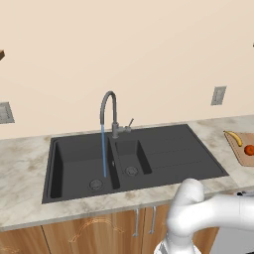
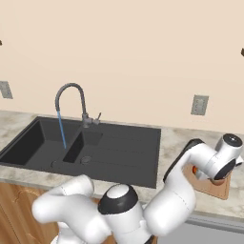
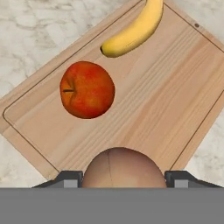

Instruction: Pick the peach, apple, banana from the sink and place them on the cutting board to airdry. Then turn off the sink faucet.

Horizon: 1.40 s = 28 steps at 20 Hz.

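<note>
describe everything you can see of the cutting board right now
The cutting board is a flat rectangle of light-brown wood with visible grain, a thin groove inside its edge and rounded corners. It lies flat on the marbled counter, right of the sink. A red-orange apple and a yellow banana rest on it, apart from each other. A brownish peach sits between the fingers of the gripper over its near edge.

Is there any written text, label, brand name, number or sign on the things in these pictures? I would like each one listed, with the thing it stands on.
None can be read.
Light-brown wooden cutting board: bare wood grain, no brand mark.
Yellow curved banana and red round apple: no stickers.
Matte black double-basin sink and dark-grey gooseneck faucet: no markings visible.
Grey wall plates: plain, too small to show any lettering.
</note>
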Motion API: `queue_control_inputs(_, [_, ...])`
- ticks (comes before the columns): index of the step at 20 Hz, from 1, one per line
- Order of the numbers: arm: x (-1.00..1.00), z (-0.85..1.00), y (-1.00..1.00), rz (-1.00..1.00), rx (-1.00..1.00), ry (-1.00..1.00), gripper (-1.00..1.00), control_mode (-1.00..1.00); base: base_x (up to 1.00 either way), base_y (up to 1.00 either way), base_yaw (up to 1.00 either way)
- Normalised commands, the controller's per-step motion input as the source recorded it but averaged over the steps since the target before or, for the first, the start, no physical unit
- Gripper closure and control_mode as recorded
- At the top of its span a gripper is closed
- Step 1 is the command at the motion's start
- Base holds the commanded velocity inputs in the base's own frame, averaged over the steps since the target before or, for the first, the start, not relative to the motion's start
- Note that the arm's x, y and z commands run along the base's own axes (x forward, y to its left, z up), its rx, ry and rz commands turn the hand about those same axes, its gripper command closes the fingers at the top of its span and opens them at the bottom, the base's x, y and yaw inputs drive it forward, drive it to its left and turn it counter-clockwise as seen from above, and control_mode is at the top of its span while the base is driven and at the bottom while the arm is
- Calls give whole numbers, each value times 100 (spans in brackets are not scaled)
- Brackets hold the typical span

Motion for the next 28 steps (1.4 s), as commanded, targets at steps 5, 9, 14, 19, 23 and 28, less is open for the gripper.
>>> queue_control_inputs(5, [21,-21,-16,3,0,3,100,-100,0,0,0])
queue_control_inputs(9, [9,-18,-17,4,0,1,100,-100,0,0,0])
queue_control_inputs(14, [10,-24,-11,3,0,1,100,-100,0,0,0])
queue_control_inputs(19, [10,-24,-7,3,0,1,100,-100,0,0,0])
queue_control_inputs(23, [0,-12,-2,3,0,0,100,-100,0,0,0])
queue_control_inputs(28, [0,1,3,3,0,-1,-100,-100,0,0,0])
